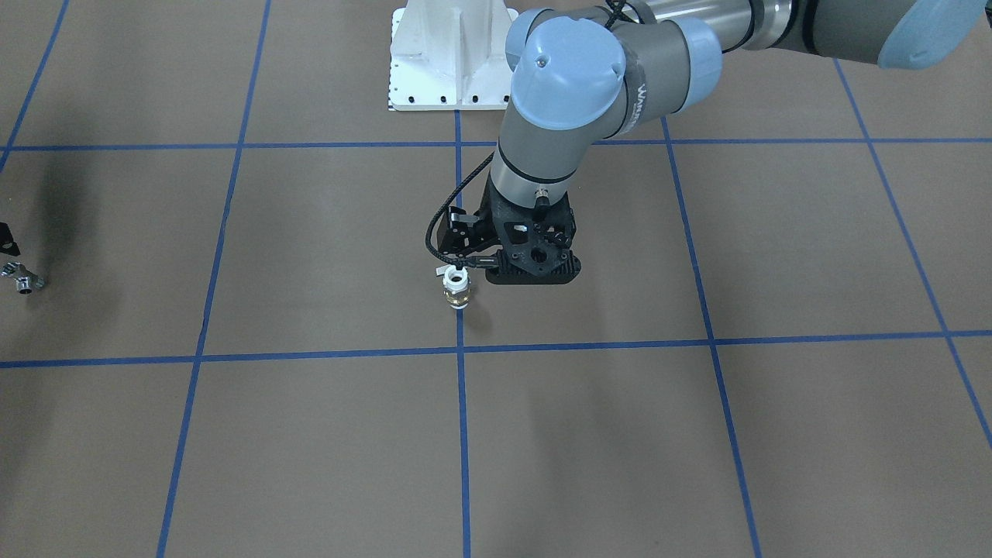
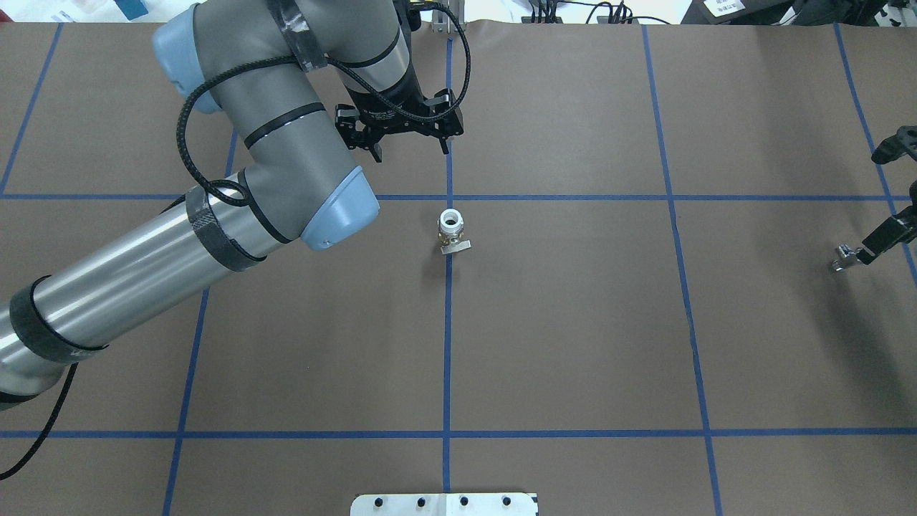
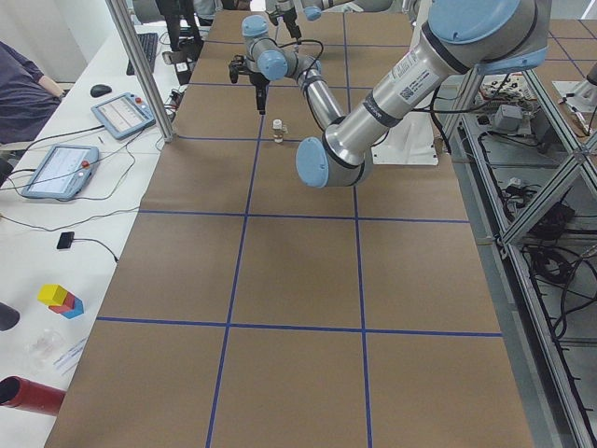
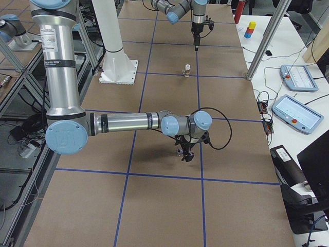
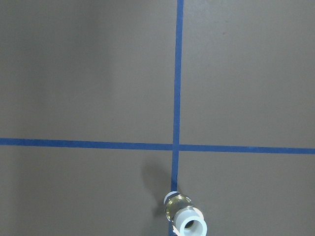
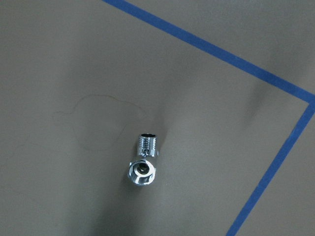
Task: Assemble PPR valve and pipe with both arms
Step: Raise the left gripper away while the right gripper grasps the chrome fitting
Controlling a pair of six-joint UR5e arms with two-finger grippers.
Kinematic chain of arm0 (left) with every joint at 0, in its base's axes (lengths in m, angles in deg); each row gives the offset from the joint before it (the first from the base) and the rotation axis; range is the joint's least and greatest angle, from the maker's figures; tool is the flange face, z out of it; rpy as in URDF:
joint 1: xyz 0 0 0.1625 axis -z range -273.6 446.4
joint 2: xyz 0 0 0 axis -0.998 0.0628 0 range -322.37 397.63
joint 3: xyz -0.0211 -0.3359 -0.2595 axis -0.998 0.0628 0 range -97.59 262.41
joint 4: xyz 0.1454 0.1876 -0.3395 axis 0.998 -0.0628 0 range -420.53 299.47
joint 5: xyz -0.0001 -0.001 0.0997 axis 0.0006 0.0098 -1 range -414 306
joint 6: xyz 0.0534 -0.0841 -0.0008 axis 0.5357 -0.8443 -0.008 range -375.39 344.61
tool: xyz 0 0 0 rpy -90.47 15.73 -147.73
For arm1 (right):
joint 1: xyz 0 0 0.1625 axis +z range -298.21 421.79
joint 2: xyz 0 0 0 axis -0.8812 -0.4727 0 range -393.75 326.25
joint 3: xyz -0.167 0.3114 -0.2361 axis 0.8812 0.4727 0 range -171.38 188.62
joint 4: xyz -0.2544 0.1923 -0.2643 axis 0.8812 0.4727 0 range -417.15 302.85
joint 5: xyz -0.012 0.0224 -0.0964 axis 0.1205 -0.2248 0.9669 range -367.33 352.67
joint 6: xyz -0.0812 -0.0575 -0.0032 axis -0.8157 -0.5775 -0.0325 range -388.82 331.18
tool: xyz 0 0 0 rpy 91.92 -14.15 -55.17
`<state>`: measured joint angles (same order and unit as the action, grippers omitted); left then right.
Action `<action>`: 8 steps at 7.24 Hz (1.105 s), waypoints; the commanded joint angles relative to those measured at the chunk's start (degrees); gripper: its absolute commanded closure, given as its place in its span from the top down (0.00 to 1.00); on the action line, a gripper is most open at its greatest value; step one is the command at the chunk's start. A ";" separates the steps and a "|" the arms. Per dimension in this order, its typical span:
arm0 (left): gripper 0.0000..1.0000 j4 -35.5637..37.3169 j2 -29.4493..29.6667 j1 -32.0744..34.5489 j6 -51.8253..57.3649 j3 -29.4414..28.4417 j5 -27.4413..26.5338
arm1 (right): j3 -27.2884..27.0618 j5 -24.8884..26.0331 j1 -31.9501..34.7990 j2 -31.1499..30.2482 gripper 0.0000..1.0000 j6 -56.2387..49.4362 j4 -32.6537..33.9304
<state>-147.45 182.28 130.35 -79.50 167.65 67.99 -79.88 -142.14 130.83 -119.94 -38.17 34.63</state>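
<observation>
Early stage, I reckon: nothing picked, nothing joined. PPR valve (image 2: 452,231) stands upright on a blue tape line (image 2: 448,344) mid-counter (image 2: 573,322), ungripped. Left gripper (image 2: 411,152) hangs just beyond it, released & empty. Pipe (image 6: 142,167) lies well apart on my right side, w/ right gripper (image 4: 185,152) low over it; released, not clenched. Both grabs + the mating are left.

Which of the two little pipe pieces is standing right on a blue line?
The PPR valve, with white ends and a brass middle, stands upright on the blue tape line. The silver pipe lies away from any line.
</observation>
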 commanded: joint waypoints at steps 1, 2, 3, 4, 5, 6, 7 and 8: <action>1.00 0.00 -0.07 -0.18 -0.05 -0.08 0.00 | 0.00 0.07 -1.62 0.14 0.99 2.75 -0.11; 1.00 0.00 -0.07 -0.18 -0.05 -0.08 0.00 | 0.18 0.16 -2.32 0.23 0.99 2.84 -0.11; 1.00 0.00 -0.07 -0.27 0.03 -0.08 0.00 | 0.18 0.16 -2.68 0.67 0.99 2.93 -0.11; 1.00 -0.09 -0.07 -0.18 0.04 -0.17 0.00 | 0.26 0.25 -3.11 1.02 0.96 3.19 -0.11; 1.00 -0.09 -0.07 -0.18 0.04 -0.17 0.00 | 0.35 0.60 -3.38 1.20 0.89 3.80 -0.11; 1.00 -0.09 -0.07 -0.27 0.04 -0.17 0.00 | 0.61 0.77 -3.56 1.63 0.85 3.81 -0.19; 1.00 -0.09 -0.07 -0.27 0.04 -0.17 0.00 | 0.62 1.91 -3.56 1.64 0.83 3.81 -0.11; 1.00 -0.18 -0.16 -0.27 0.04 -0.26 0.00 | 0.79 2.88 -3.56 1.64 0.82 3.81 -0.11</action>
<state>-147.55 182.19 130.09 -79.47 167.46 67.99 -79.27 -140.44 127.32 -118.37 -34.39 34.50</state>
